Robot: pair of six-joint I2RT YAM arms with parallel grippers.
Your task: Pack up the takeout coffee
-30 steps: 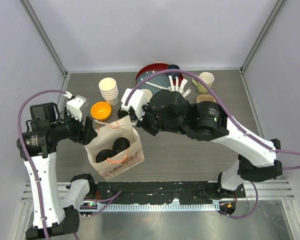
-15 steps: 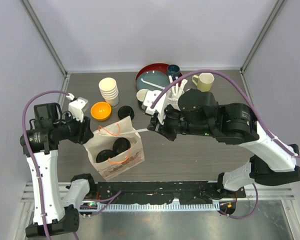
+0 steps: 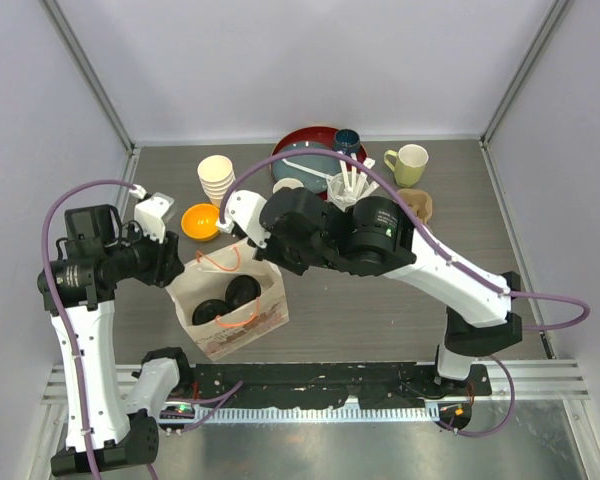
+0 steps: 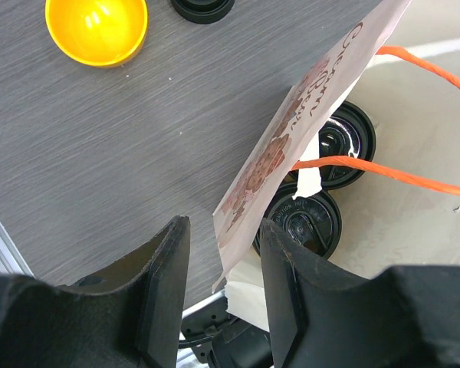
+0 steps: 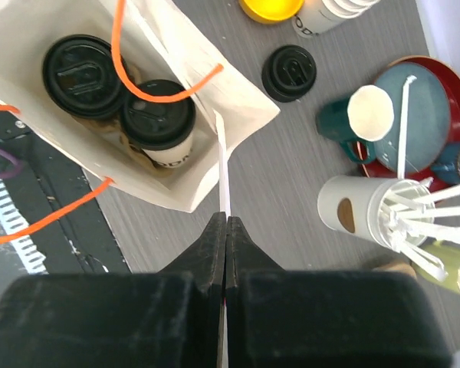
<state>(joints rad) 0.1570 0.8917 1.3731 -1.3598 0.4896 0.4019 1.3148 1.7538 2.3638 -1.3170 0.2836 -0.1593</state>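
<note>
Two takeout coffee cups with black lids (image 3: 242,291) (image 3: 210,311) stand inside an open white paper bag (image 3: 250,325) with orange handles. The right wrist view looks down on both lids (image 5: 83,75) (image 5: 157,113). My right gripper (image 5: 226,221) is shut on a thin white straw (image 5: 222,169), whose tip reaches the bag's (image 5: 176,184) near corner; from above, that gripper (image 3: 270,250) hangs over the bag's far right corner. My left gripper (image 4: 224,230) is partly closed, its fingers straddling the bag's left wall (image 4: 291,130), with the lids (image 4: 345,142) (image 4: 303,226) just beyond. It sits at the bag's left edge (image 3: 177,262).
Behind the bag are an orange bowl (image 3: 200,221), a stack of paper cups (image 3: 216,177), a loose black lid (image 5: 289,73), a red plate (image 3: 305,150) and a white straw holder (image 5: 353,215). A yellow-green mug (image 3: 412,162) stands far right and a teal mug (image 5: 337,123) by the plate.
My right arm swung right, then back left over the bag with the straw. The left gripper's fingers narrowed around the bag's edge.
</note>
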